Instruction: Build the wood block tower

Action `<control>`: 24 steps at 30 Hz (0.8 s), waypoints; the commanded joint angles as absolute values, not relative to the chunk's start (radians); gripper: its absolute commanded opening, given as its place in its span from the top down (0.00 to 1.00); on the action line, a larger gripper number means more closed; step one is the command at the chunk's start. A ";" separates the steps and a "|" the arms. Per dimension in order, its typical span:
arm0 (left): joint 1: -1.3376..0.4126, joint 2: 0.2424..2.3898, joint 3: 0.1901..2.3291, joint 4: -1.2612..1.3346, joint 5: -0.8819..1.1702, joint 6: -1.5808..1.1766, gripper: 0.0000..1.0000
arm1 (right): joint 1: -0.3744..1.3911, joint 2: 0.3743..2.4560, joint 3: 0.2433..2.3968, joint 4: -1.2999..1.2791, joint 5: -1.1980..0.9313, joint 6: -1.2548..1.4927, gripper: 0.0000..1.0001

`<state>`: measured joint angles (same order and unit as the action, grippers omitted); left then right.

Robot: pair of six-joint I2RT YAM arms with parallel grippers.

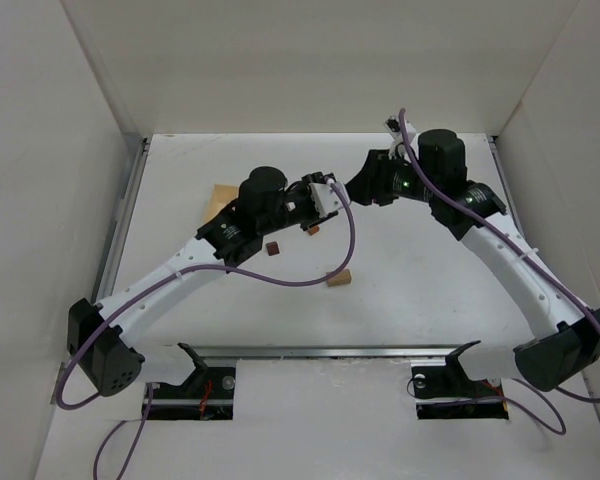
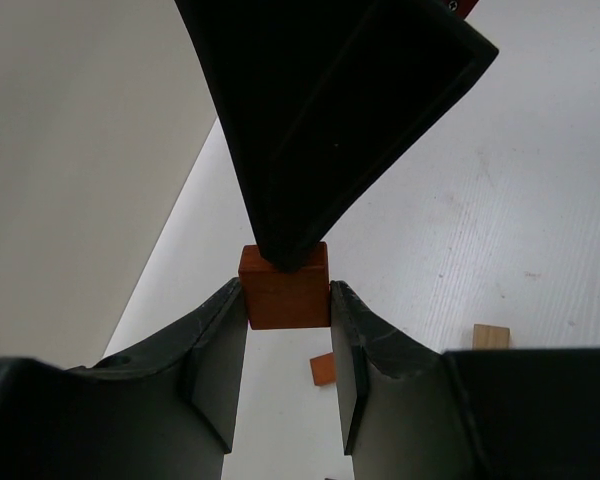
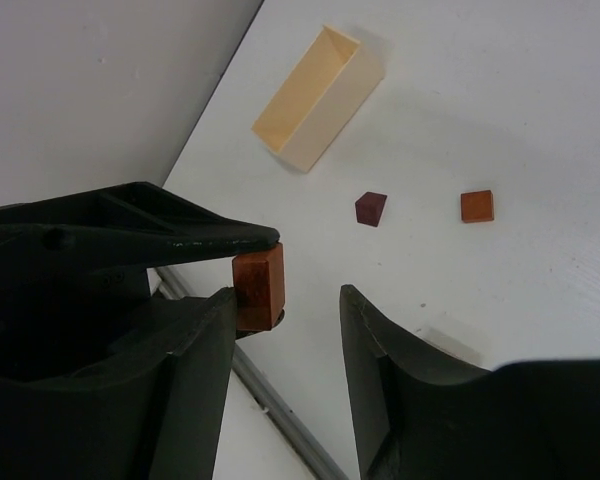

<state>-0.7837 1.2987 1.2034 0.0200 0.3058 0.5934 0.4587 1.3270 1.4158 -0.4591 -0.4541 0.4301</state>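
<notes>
My left claw [image 2: 288, 293] pinches the reddish-orange cube [image 2: 285, 300] tight, up above the white table [image 2: 510, 190]; my right claw [image 3: 288, 298] is partly open around it, one finger touching it.

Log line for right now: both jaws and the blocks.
left jaws: shut on reddish-orange block | right jaws: open around same block | loose: dark brown cube, orange cube, tray
</notes>
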 commanded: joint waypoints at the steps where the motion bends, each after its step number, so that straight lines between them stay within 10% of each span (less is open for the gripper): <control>1: -0.790 1.293 1.204 0.080 0.310 0.589 1.00 | 0.480 1.293 1.402 -0.402 -0.485 0.419 0.49; 10: -0.790 1.293 1.195 0.098 0.319 0.589 1.00 | 0.511 1.334 1.402 -0.390 -0.485 0.430 0.58; 19: -0.790 1.284 1.167 0.107 0.310 0.589 1.00 | 0.541 1.376 1.431 -0.380 -0.494 0.439 0.99; 24: -0.790 1.284 1.167 0.107 0.275 0.589 0.99 | 0.551 1.367 1.431 -0.380 -0.456 0.448 1.00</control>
